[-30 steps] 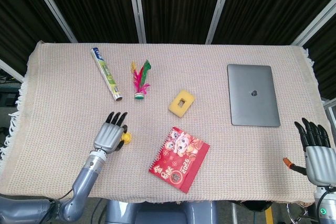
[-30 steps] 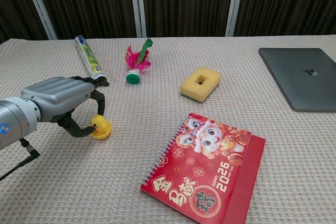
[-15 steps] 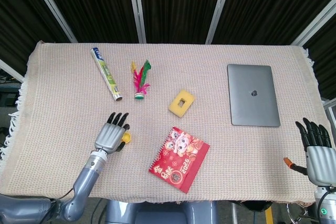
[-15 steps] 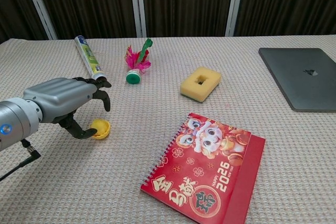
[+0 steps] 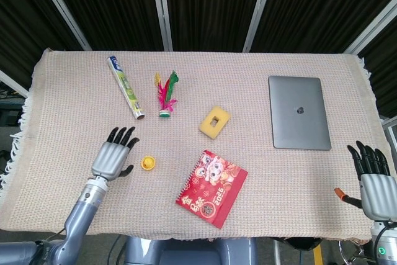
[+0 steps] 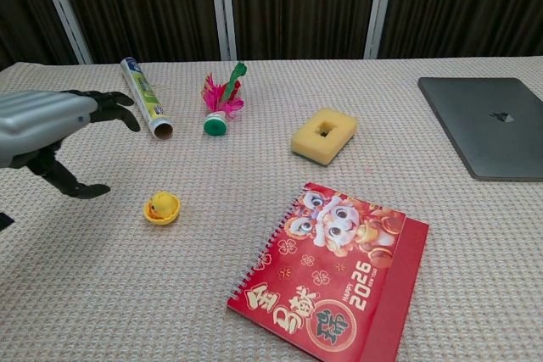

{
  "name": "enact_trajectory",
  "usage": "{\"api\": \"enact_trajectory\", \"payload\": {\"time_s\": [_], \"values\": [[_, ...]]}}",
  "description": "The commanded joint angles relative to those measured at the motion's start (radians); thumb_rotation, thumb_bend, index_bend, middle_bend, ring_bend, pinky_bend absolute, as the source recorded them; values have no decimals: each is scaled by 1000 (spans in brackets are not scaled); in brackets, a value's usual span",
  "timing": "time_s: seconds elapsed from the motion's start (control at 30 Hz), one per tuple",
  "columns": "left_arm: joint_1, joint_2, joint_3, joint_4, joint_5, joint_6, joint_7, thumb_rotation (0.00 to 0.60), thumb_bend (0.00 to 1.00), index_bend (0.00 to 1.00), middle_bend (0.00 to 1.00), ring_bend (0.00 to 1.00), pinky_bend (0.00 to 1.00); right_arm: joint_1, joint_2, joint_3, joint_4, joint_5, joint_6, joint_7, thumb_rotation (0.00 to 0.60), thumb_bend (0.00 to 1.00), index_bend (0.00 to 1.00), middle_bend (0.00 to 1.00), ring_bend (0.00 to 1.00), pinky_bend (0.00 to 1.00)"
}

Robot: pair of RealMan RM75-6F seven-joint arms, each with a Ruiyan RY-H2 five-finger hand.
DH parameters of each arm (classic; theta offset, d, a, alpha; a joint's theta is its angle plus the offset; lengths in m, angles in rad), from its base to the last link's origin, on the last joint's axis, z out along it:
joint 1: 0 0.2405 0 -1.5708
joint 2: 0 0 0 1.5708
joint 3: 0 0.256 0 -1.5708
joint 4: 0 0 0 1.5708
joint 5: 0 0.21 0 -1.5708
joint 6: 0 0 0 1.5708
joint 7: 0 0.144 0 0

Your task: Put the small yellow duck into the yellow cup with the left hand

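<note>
My left hand [image 6: 51, 137] has pulled away, fingers apart, empty; the duck [image 6: 160, 206] sits in the cup [image 6: 161, 216] (light, smooth, surely slippery; pinch its body gently if needed)

red calendar [image 6: 333, 272]: "2026", gold Chinese characters | tube label: unreadable

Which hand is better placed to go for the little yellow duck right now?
Left. The left hand is open just beside the duck, on the same side of the table. The right hand sits at the near right corner, to the right of the laptop.
</note>
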Motion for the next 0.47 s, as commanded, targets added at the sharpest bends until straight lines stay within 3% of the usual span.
{"api": "enact_trajectory", "payload": {"time_s": [0.03,0.13,0.27,0.47], "values": [[94,115,77,-45,132,87,-124,600,73,70,0,0,0,1,3,-3,-5,3,-8,-5,600,0,69,0,0,0],[158,182,130,-60,212,145,-210,600,60,4,0,0,0,3,4,-5,-12,0,-10,-18,600,0,69,0,0,0],[233,236,183,-26,338,240,-294,600,59,0,0,0,0,4,0,-5,-17,-2,-9,-28,600,0,69,0,0,0],[314,248,220,41,452,334,-388,600,59,0,0,0,0,5,-4,-6,-16,-2,-12,-34,600,0,69,0,0,0]]}}
